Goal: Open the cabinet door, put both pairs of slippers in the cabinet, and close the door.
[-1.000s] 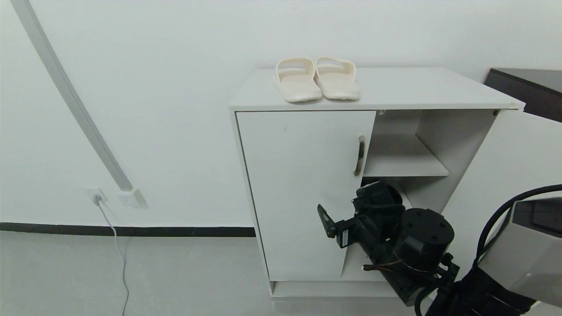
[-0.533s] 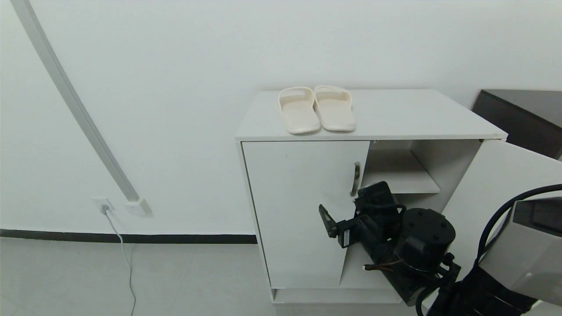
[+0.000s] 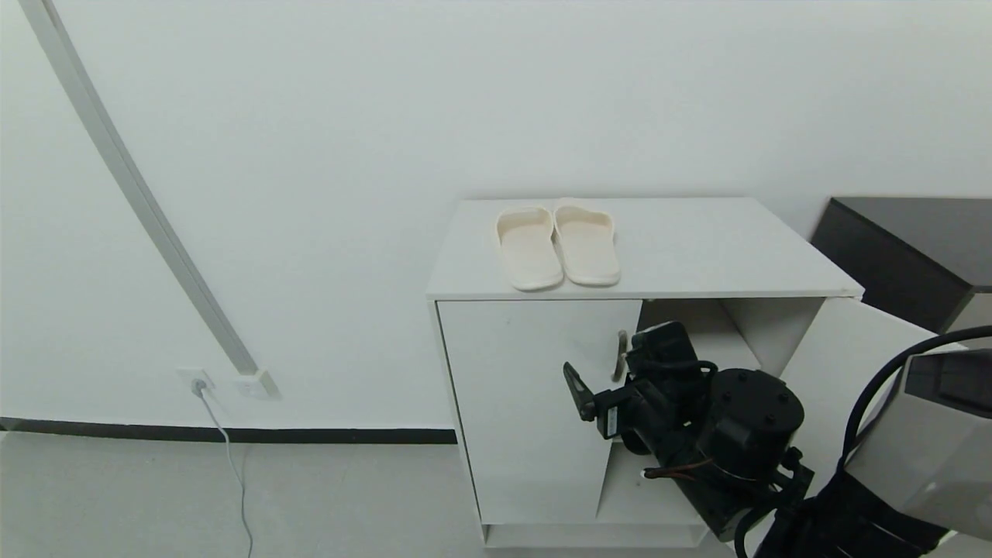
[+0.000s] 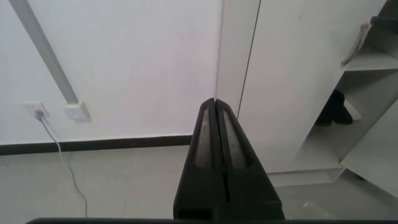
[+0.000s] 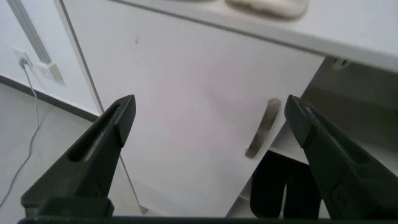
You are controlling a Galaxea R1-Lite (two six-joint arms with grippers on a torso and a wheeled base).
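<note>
Slippers (image 3: 558,246) atop cabinet (image 3: 721,256) | right door (image 3: 849,364) open | left jaws pressed together | right jaws spread wide

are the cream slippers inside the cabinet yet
No, the cream slippers lie side by side on the cabinet top, not inside it.

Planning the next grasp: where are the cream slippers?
Head view: the cream slippers lie side by side on the cabinet top, left of middle, above the closed door.
</note>
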